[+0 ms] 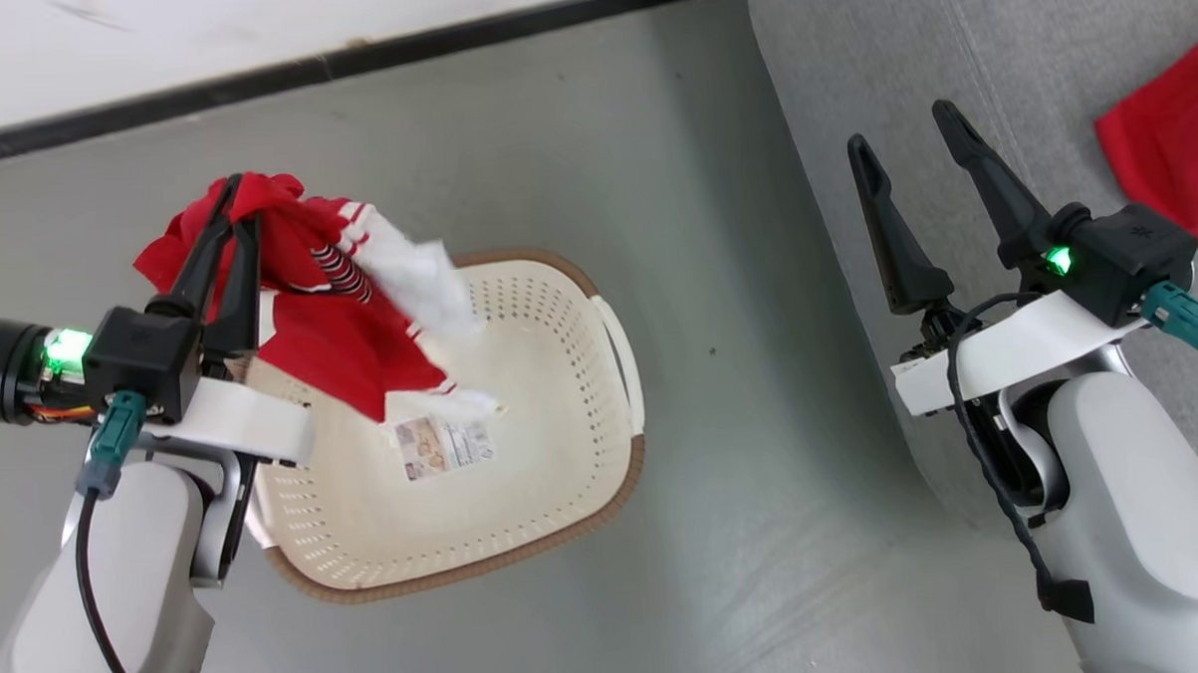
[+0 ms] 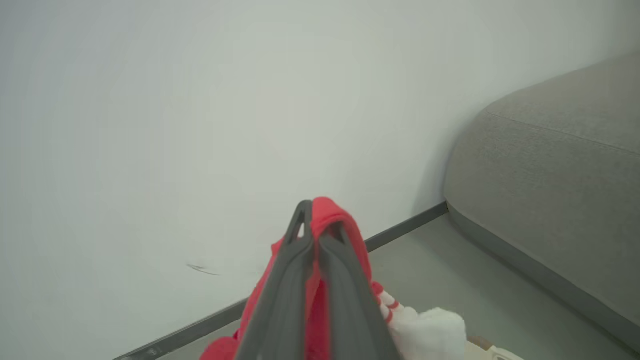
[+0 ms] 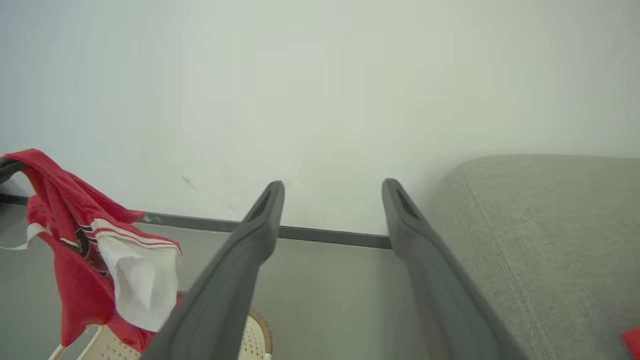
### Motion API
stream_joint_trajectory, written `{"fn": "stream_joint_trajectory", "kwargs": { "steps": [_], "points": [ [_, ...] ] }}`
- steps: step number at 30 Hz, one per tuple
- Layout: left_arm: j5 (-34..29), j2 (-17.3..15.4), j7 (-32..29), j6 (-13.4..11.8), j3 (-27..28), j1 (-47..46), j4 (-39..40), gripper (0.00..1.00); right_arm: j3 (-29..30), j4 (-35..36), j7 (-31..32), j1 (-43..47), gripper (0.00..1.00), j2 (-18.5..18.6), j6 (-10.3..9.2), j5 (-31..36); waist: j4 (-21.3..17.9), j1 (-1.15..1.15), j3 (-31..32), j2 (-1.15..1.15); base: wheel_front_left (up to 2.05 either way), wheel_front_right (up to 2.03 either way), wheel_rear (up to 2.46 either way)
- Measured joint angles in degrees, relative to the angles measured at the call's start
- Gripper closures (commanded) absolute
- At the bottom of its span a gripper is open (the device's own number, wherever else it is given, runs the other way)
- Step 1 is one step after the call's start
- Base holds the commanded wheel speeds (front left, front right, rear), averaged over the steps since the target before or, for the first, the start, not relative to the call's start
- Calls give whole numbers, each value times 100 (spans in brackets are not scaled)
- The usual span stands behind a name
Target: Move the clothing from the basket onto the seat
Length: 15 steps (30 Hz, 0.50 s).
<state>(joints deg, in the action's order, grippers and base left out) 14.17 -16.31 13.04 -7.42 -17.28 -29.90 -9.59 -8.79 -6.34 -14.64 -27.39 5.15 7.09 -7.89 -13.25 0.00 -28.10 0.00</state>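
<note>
Over the basket (image 1: 552, 408), the left gripper (image 1: 241, 205) pinches a bunch of red-and-white clothing (image 1: 331, 356), dangling limp. Looks soft and light, so grabbing a bunched fold works fine. The right gripper (image 1: 901, 127) is spread wide, empty, near the seat (image 1: 948, 45).

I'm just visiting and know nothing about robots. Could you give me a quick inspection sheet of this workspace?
Surface: grey floor; the basket stands on it.
Job's things: red-and-white clothing bundle hangs over the basket; another red garment lies on the seat.
Clutter: nothing seen.
Grippers: left gripper shut on the clothing bundle; right gripper open, holding nothing, over the seat's edge.
Cables: a black cable runs by each forearm.
Surroundings: white wall, dark baseboard.
</note>
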Motion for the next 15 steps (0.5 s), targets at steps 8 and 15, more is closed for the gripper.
{"fn": "stream_joint_trajectory", "kwargs": {
  "steps": [8,15],
  "points": [
    [71,2,23,21,-10,242,244,100,-193,-240,0,243,0,157,0,42,339,0,562,0,0,0,0],
    [89,-53,21,143,-102,248,431,100,-437,-423,0,492,0,331,0,89,613,0,1053,0,0,0,0]
  ]
}}
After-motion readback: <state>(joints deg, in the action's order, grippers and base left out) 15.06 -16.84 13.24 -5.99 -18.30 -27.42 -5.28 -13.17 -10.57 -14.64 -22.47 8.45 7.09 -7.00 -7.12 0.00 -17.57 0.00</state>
